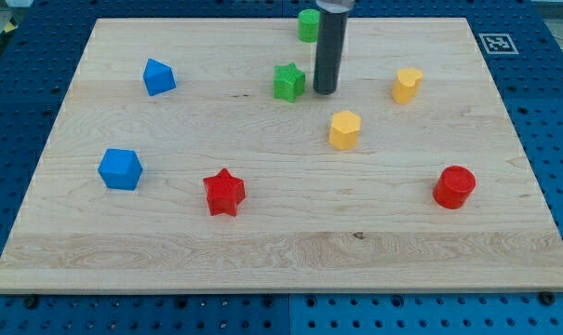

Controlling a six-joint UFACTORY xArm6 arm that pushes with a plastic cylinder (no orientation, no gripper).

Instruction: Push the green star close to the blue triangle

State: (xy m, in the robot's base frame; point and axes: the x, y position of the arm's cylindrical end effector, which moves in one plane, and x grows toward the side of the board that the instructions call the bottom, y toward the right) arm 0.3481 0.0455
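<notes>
The green star (288,82) lies on the wooden board (281,251) in the upper middle of the view. The blue triangle-like block (158,76) lies at the upper left, well apart from the star. My tip (325,92) stands just to the right of the green star, very near it; I cannot tell whether it touches.
A green block (307,25) sits at the top, partly behind the rod. A yellow block (407,85) and a yellow hexagon (344,129) lie right of the tip. A blue cube (121,169), a red star (224,193) and a red cylinder (454,187) lie lower down.
</notes>
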